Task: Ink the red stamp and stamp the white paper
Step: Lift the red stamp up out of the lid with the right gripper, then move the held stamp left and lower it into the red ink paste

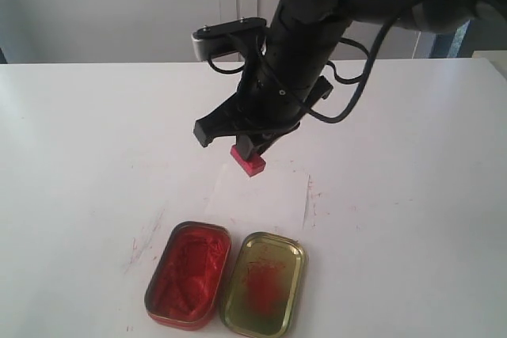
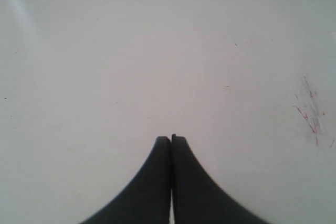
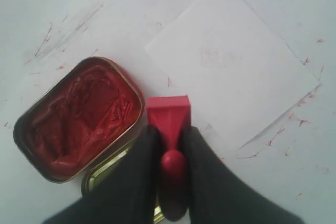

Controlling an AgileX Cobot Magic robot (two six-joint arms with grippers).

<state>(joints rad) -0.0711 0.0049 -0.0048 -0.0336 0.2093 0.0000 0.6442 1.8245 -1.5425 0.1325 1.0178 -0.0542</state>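
Observation:
My right gripper (image 1: 249, 150) is shut on the red stamp (image 1: 249, 161), gripping its knob handle and holding it in the air above the near-left edge of the white paper (image 1: 264, 199). In the right wrist view the red stamp (image 3: 169, 116) sticks out between the black fingers (image 3: 142, 153), its square base hanging between the red ink tin (image 3: 79, 116) and the white paper (image 3: 233, 64). A faint grey mark shows on the sheet. My left gripper (image 2: 171, 139) is shut on nothing over bare tabletop; it does not show in the exterior view.
The rounded rectangular tin full of red ink (image 1: 188, 273) sits at the front, with its gold lid (image 1: 263, 283), smeared red inside, beside it on the right. Red ink specks (image 1: 311, 199) dot the white table (image 1: 87, 140) around the paper.

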